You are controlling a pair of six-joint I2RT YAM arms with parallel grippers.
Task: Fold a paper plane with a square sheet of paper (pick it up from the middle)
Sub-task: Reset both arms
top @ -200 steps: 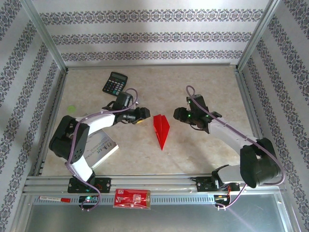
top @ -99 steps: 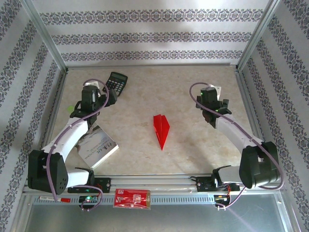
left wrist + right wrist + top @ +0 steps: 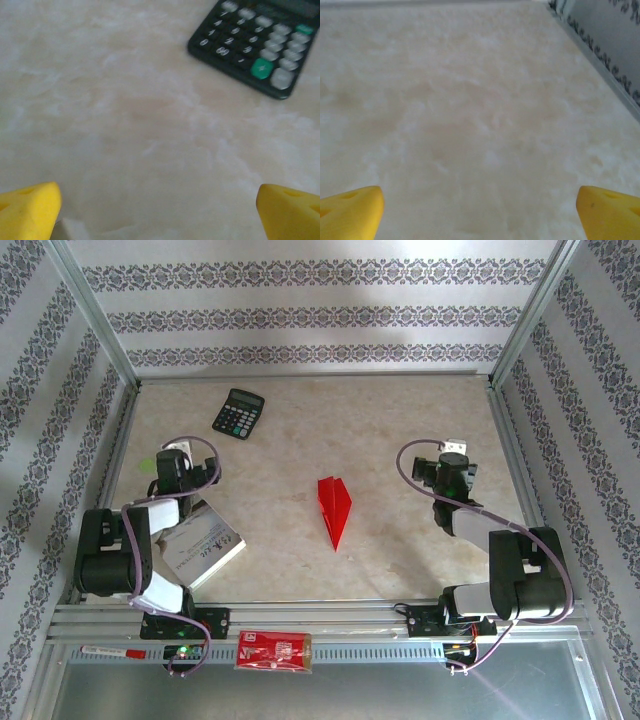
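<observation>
Plane (image 3: 335,510) sits done, I judge, on the desk (image 3: 400,420), my left gripper (image 3: 160,212) and right gripper (image 3: 480,212) pulled back sideways, jaws wide, empty.

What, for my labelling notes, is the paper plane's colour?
The paper plane: bright red; top external view.

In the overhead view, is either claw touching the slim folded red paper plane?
No, the red paper plane lies alone mid-table, the left claw and right claw far off to its sides.

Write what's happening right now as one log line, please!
paper plane: folded, lying mid-table, untouched | left gripper: open, empty, calculator ahead | right gripper: open, empty
</observation>
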